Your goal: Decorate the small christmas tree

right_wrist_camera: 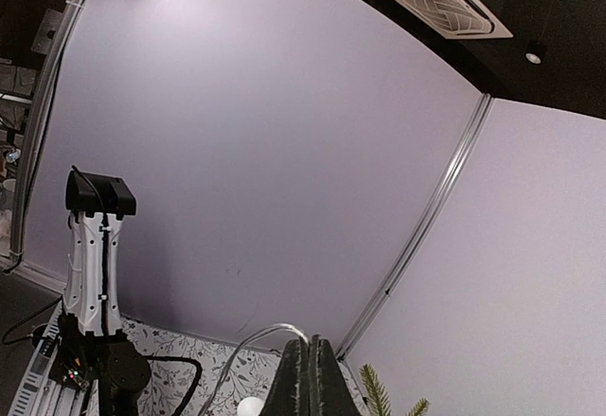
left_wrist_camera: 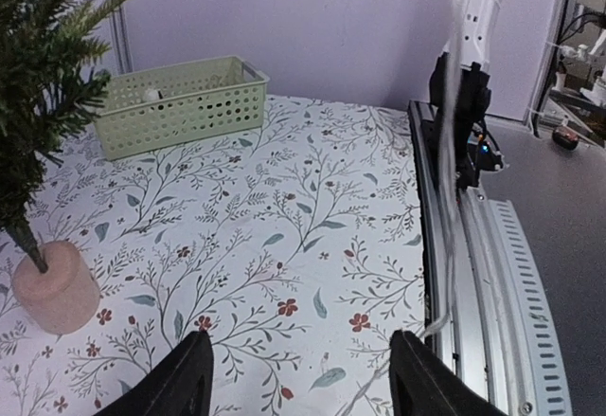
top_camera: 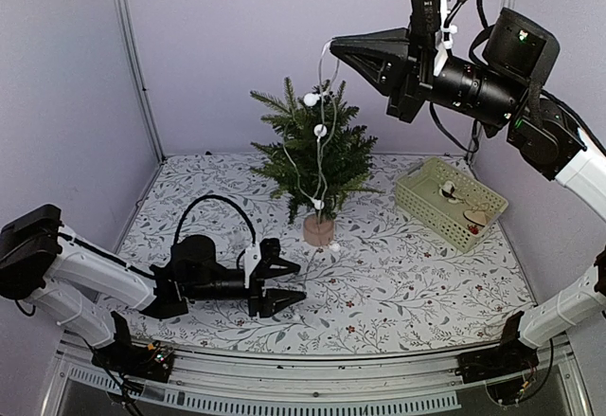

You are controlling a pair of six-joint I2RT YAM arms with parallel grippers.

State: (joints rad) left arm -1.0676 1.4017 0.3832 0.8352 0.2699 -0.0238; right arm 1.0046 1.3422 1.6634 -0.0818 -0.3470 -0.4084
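I hold the right gripper (top_camera: 333, 47), clamped on the light string (top_camera: 320, 132), above the small christmas tree (top_camera: 347, 155) so it drapes down; the left gripper (top_camera: 289, 284) moves part-open.

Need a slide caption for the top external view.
Right gripper holds a white ball-light string draped down the small dark green christmas tree; left gripper, open, low over the floral table.
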